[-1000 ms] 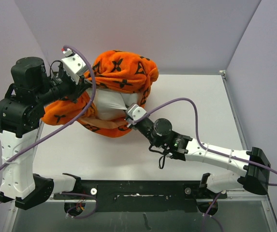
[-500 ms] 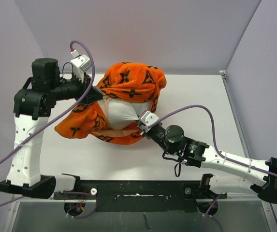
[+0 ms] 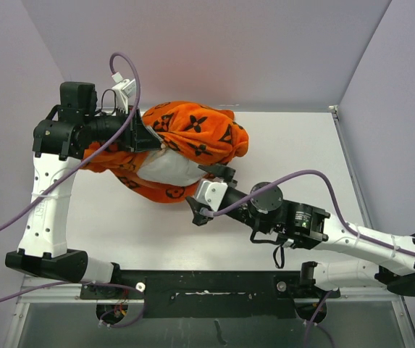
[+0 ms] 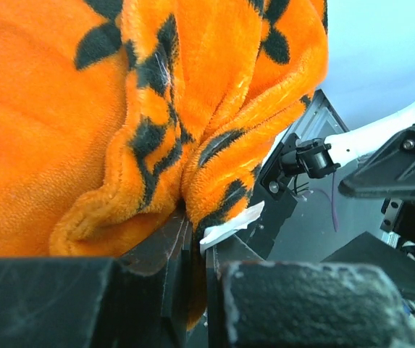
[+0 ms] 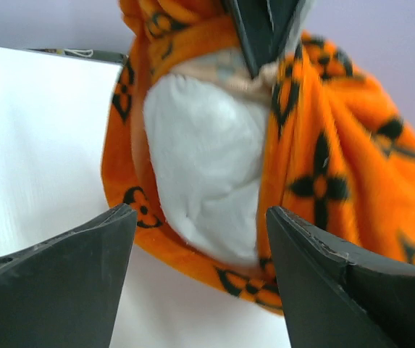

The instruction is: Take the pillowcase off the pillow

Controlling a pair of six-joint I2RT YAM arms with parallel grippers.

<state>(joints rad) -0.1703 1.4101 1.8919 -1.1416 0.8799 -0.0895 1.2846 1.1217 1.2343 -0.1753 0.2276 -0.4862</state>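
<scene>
left gripper [image 4: 196, 250] is clamped tight on a bunched fold of the orange monogram pillowcase [image 4: 62, 109], fabric heaped right above its fingers, and a small white tag [image 4: 232, 221] is poking out beside them. right gripper [image 5: 200, 217] is spread wide with nothing in it. just ahead of its fingertips the white pillow [image 5: 207, 174] bulges from the cover's opening, orange on both sides. from above, the bundle hangs between the two grippers above the white table [image 3: 301, 159].
</scene>
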